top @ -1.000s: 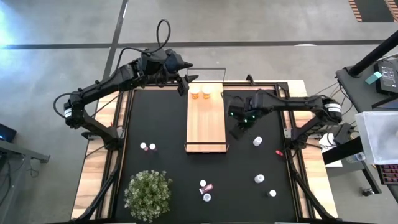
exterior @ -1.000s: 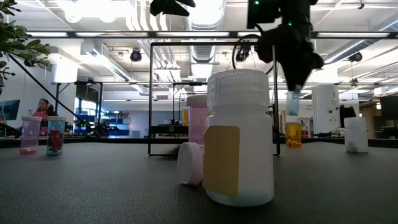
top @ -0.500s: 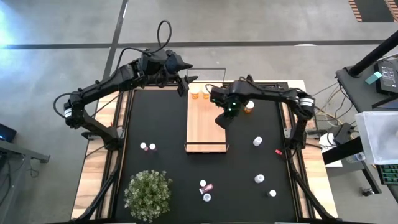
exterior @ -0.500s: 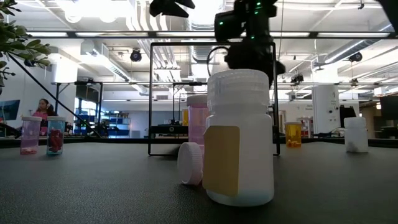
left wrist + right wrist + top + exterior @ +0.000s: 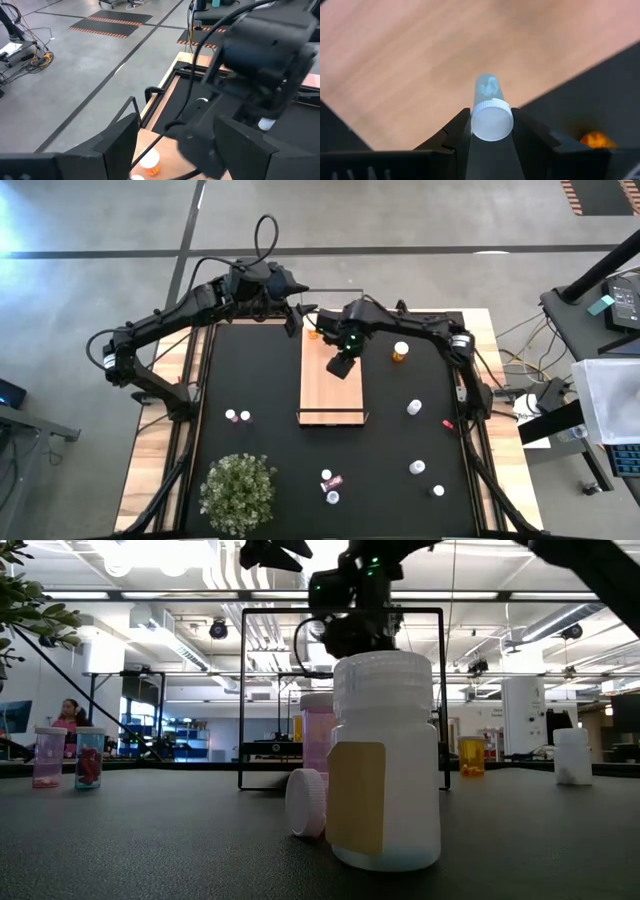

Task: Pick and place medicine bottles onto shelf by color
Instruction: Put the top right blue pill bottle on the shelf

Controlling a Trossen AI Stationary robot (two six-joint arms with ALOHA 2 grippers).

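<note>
The light wooden shelf point(image 5: 322, 392) lies on the black mat. My right gripper point(image 5: 341, 366) hangs over it, shut on a small bottle with a pale blue see-through body point(image 5: 488, 88) and a white cap point(image 5: 492, 120). An orange bottle point(image 5: 313, 333) stands at the shelf's far end, partly behind my right arm. Another orange bottle point(image 5: 400, 352) stands on the mat to the right of the shelf. My left gripper point(image 5: 296, 311) waits open above the shelf's far left corner; its fingers point(image 5: 122, 140) are spread wide. My right gripper pinches the bottle between its two fingers point(image 5: 455, 131) at the cap's two sides point(image 5: 475, 122). The fingers come from above, pointing down. The bottle hangs upright, cap up and body below, clear above the shelf's wood point(image 5: 420, 60).
White bottles point(image 5: 414, 408) point(image 5: 417, 468) point(image 5: 438, 490) stand on the right of the mat, a pink one and a blue one on its left. A large white bottle point(image 5: 385, 760) and a pink one point(image 5: 318, 738) stand near the front edge, with a plant point(image 5: 238, 490) at near left.
My right gripper has carried the pale blue bottle from above the mat at the shelf's right toward the table's left and far edge, until it hangs over the shelf. The bottle stays upright and clear. The orange bottle on the mat has come into view.
</note>
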